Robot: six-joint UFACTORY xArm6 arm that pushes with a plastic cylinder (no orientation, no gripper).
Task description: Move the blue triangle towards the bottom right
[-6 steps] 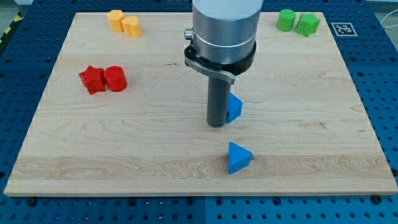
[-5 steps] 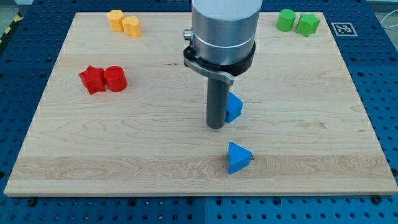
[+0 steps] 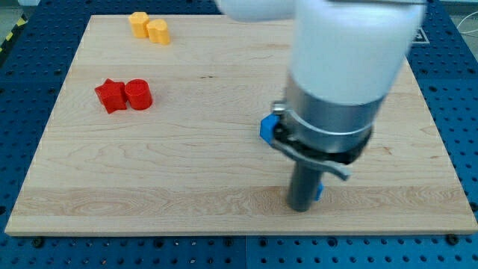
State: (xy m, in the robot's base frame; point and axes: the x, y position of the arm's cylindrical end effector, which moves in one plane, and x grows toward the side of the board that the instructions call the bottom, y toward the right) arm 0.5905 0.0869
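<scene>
1. Rod and arm fill the view's right half; my tip [image 3: 302, 207] sits low on the board [image 3: 187, 172], near its bottom edge. No pincer on this rig, so nothing opens, closes or holds; the tip only touches or pushes.

2. Just to the tip's right, touching the rod, a sliver of blue block [image 3: 319, 192] peeks out. The rod hides most of it, so I cannot make out its shape from here.

3. Up and left of the tip, a second blue block [image 3: 267, 127] shows at the arm's collar [image 3: 321, 146], partly covered. Only a corner is visible; I cannot tell its shape, nor which of the two is the triangle I am after.

4. Far to the tip's left and higher up sit two red blocks touching each other: a star-like one [image 3: 110, 96] and a cylinder [image 3: 138, 95] on its right.

5. Further up and left of the tip, near the board's top edge, two yellow blocks touch: one faceted [image 3: 139, 23], one heart-shaped [image 3: 157, 31].

6. The arm's pale, blurred body [image 3: 351, 52] covers the board's top right corner, so whatever lies there is hidden from me.
</scene>
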